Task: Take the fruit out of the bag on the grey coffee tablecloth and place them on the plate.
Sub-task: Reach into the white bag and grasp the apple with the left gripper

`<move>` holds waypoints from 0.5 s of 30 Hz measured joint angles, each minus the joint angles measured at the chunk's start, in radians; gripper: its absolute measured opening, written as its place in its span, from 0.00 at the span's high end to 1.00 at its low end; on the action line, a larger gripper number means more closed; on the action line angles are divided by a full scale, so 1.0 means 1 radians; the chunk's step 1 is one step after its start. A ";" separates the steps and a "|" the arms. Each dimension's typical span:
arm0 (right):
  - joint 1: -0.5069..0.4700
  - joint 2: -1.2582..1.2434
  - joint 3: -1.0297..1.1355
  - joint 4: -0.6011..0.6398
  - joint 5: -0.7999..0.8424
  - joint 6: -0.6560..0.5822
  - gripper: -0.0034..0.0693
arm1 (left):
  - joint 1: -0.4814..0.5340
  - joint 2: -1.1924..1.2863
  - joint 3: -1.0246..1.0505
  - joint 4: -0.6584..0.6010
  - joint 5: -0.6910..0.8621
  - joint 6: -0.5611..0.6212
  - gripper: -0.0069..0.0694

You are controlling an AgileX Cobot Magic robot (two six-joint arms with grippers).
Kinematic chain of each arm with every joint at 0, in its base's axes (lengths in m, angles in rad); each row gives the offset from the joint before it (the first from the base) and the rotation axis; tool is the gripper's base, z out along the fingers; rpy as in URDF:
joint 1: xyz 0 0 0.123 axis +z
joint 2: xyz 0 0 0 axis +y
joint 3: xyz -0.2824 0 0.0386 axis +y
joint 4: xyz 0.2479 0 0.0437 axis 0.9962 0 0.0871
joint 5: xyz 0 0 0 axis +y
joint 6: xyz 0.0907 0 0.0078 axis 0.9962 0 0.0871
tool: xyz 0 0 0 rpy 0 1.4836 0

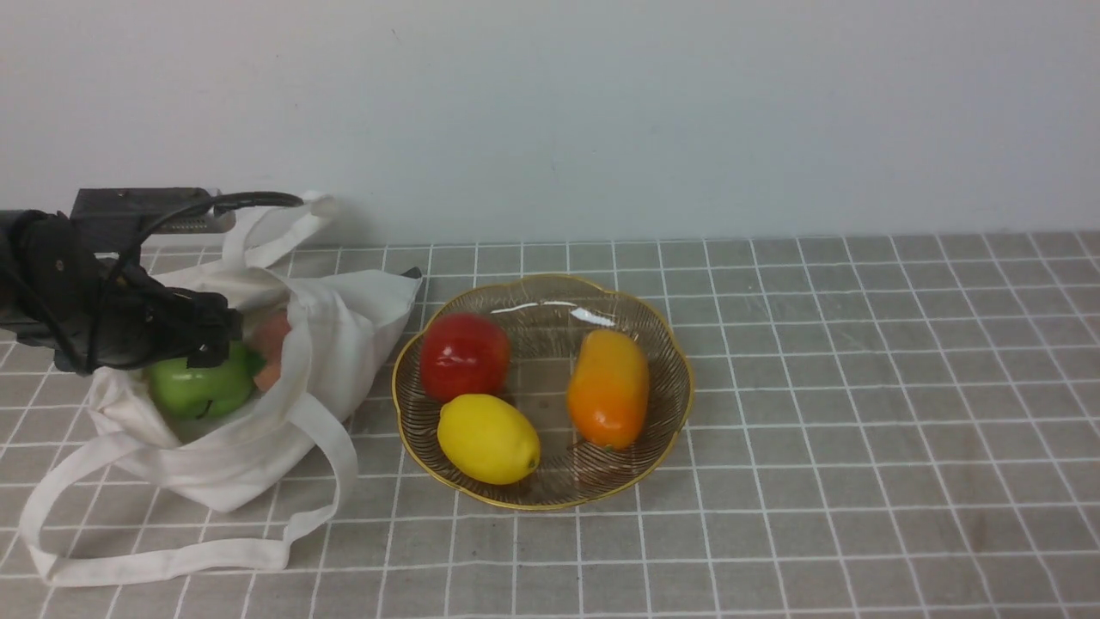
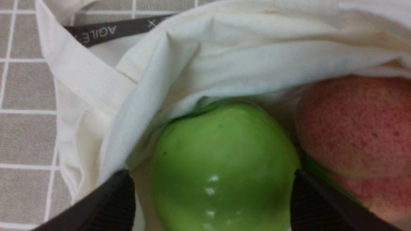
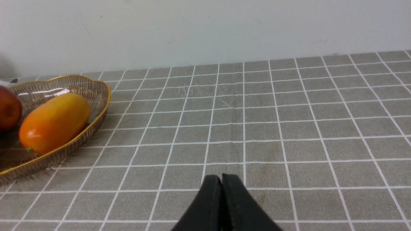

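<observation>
Though bag (image 1: 361,318) half-covers peach (image 1: 275,337), apple (image 1: 202,391) shows

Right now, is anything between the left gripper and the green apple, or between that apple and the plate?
Nothing between left gripper and green apple: the fingers flank it. The peach crowds one finger, and the bag drapes over part of the apple. The bag's side wall stands between apple and plate.

A plain, pale grey-white wall (image 1: 601,112) is seen at the back. A few faint marks (image 1: 396,34) are noticed on it. Soft, even light is given, and a dim shadow (image 1: 369,225) is cast low at its left.
</observation>
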 joint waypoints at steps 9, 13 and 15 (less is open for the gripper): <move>0.000 0.000 0.000 0.000 0.000 0.000 0.97 | -0.029 0.025 -0.008 0.010 -0.001 -0.054 0.13; 0.000 0.000 0.000 0.000 0.000 0.000 0.97 | -0.029 0.045 -0.019 0.016 0.000 -0.054 0.13; 0.000 0.000 0.000 0.000 0.000 0.000 0.97 | -0.029 0.063 -0.040 0.019 0.000 -0.055 0.13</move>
